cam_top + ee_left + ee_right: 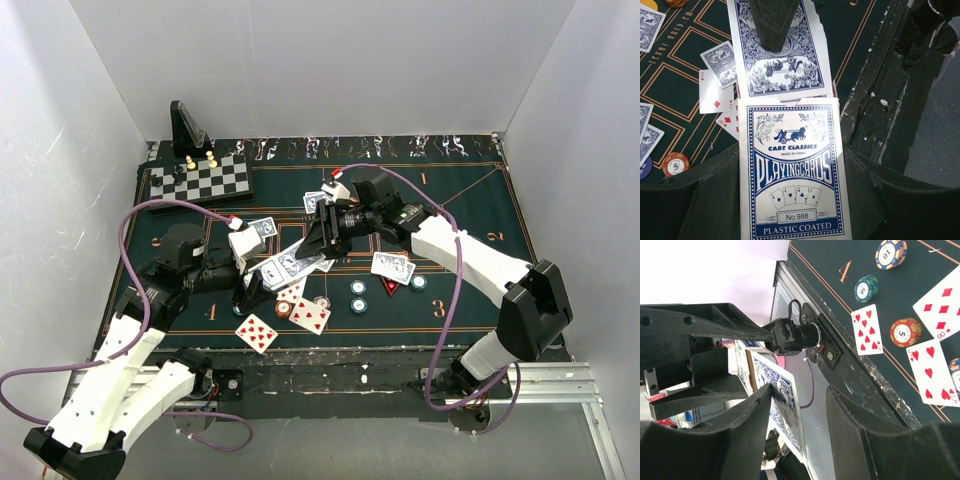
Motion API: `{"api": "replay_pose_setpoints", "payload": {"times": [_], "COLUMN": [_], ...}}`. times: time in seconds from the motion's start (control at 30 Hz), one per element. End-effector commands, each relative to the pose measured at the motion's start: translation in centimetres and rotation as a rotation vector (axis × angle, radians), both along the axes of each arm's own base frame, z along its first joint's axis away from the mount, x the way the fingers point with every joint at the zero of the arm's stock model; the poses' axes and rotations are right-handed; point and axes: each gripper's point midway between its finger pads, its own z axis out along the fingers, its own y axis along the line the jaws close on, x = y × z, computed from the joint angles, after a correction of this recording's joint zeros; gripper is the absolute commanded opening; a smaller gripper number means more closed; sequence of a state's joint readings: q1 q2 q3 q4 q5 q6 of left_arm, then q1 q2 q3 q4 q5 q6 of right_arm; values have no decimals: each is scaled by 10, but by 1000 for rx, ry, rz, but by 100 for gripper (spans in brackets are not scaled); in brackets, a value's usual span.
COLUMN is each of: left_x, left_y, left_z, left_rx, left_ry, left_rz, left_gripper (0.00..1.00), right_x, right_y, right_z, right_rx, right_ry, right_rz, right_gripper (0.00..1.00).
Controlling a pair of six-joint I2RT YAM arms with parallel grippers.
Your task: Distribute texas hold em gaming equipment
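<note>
The only container here is the card box (792, 175), printed CART CLASSICS and No.988. It sits at bottom centre of the left wrist view, clamped by the left gripper (790, 155), whose fingers (705, 200) press on its 2 long sides. Its top flap is open and a stack of blue-backed cards (780, 70) sticks out of it toward the top of the frame. How many more cards are inside cannot be seen.

The frame cuts off the box's lower end, and the box covers part of an 8 of diamonds (729, 125) lying on the felt (670, 85). In the top view the box can be seen between the 2 wrists at centre frame.

The right gripper (800, 395) has its jaws parted around that stack. In its own view the stack rests against the left-hand finger, with a clear gap to the other. In the left wrist view 1 dark fingertip (772, 25) lies over the stack's far end.

In the top view the left arm reaches in from the lower left and the right arm from the right. The grippers meet tip to tip over the near half of the felt. Loose cards (257, 332) and chips (358, 288) lie scattered around them, and a chessboard (200, 182) sits at upper left.
</note>
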State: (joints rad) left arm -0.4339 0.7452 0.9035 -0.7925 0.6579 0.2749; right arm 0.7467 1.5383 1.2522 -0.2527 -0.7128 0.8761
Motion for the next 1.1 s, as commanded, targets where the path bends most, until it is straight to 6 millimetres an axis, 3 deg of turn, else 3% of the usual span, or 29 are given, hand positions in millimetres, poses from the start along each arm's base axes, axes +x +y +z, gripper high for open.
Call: {"api": "replay_pose_setpoints", "payload": {"times": [0.0,1.07], "left_x": [3,0], "left_y": [-4,-4], "left_z": [30,31], "left_rx": [-56,-66], "left_ry": [-89,-85], "left_rz": [-16,-17], "left_gripper": [0,0], "right_x": [3,28], "right_y": [-11,-41], "right_z": [15,33], "right_rx": [29,-2], "right_ry": [-45,-145], "right_rz": [-25,-113], "right_gripper": [54,44]}}
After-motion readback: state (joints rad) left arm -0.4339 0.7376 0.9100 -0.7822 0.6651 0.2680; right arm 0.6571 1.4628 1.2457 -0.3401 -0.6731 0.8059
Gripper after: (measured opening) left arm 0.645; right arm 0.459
